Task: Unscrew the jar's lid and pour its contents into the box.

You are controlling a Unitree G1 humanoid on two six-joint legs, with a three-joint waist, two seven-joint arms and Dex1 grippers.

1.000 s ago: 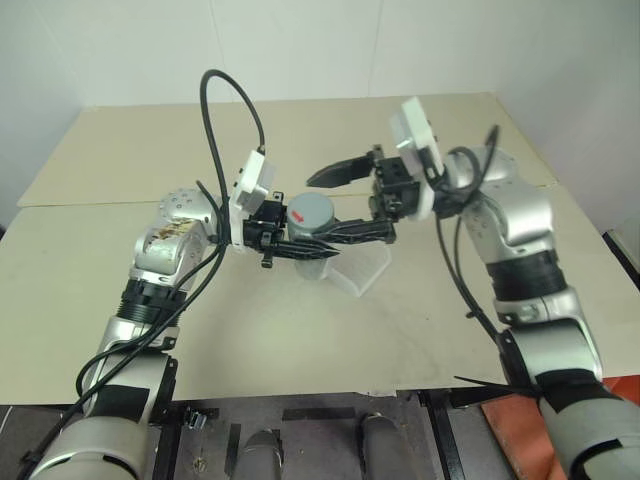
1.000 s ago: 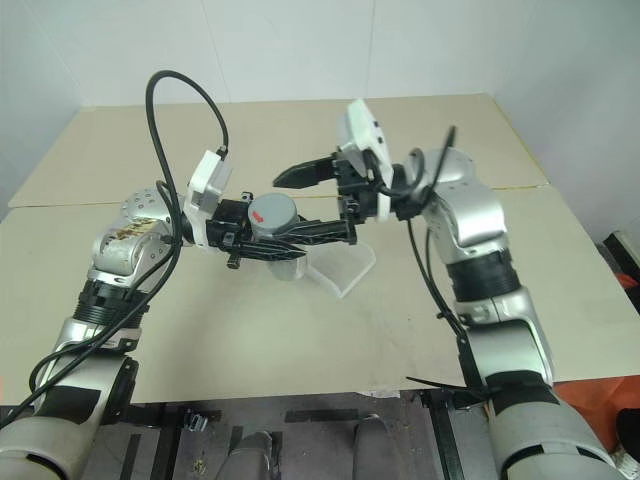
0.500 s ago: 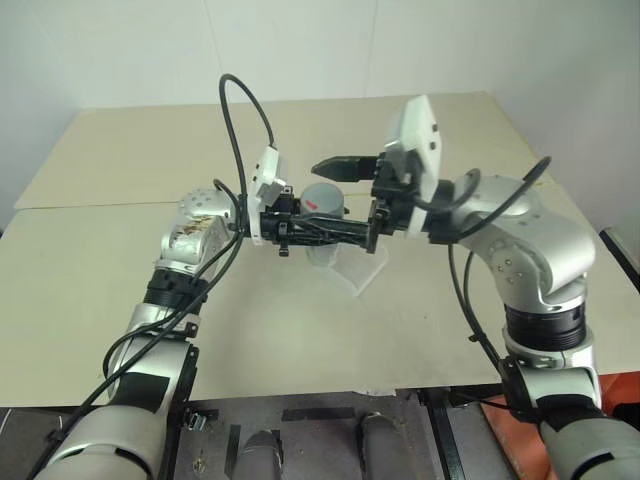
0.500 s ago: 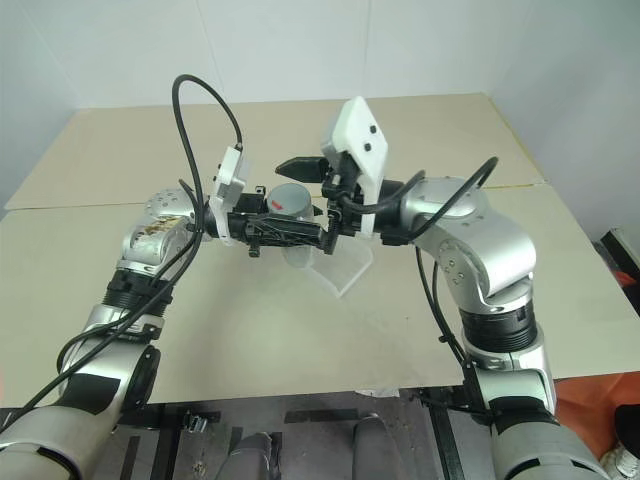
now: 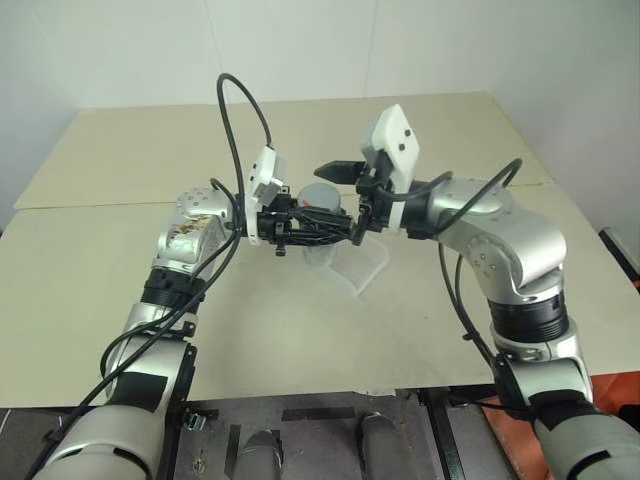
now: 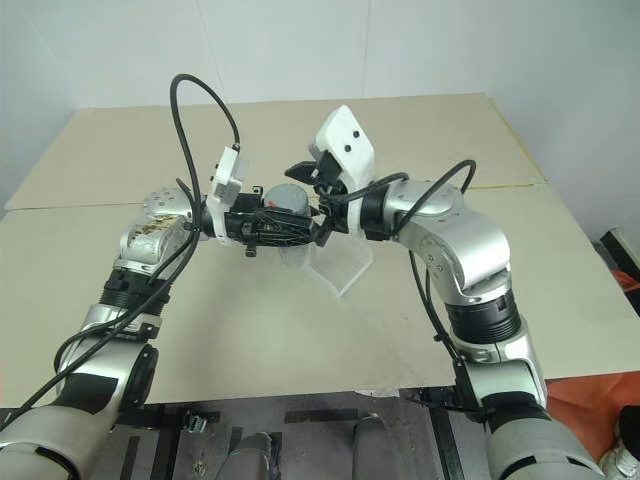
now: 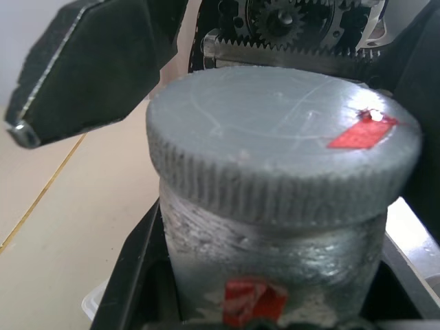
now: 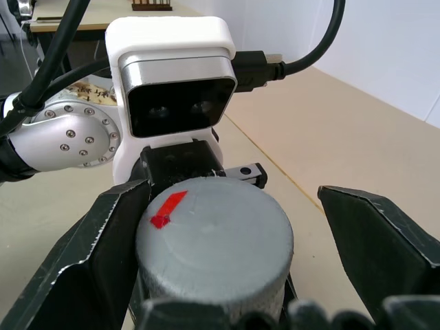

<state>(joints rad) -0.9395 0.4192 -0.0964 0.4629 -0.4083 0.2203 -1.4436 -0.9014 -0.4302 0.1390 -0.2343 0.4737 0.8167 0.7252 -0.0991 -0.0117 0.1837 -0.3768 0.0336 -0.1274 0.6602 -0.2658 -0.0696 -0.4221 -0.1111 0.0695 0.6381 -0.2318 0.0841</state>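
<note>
lid (image 8: 213, 237) sits between the open right tool's (image 8: 227, 227) fingers.

Lab-like test space: bare beige table (image 5: 120, 300), plain white walls (image 5: 300, 50) around.

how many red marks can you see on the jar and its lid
2. One red mark sits on top of the lid, near its edge. The other is on the side of the jar, low down by the left hand's fingers. The jar's far side is hidden.
</note>
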